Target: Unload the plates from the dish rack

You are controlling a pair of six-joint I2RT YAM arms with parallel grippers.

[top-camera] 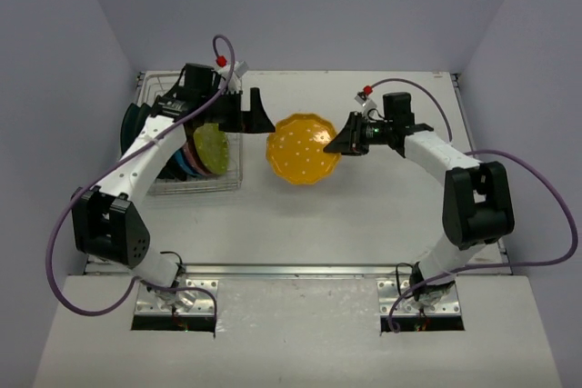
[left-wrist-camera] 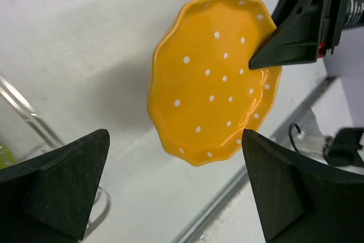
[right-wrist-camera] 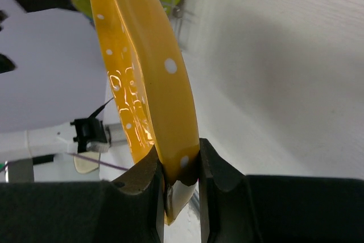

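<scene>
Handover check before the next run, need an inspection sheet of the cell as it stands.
Surface: white table, bare in the middle.
Job's things: wire rack at the back left, several plates standing in it, a green plate nearest the centre. The orange plate is out of the rack, mid-table.
Clutter: nothing seen.
Grippers: right gripper shut on the orange plate's rim; left gripper open, beside the plate, not touching it.
Cables: purple cables loop off both arms, outside the work area.
Surroundings: plain walls on three sides.
</scene>
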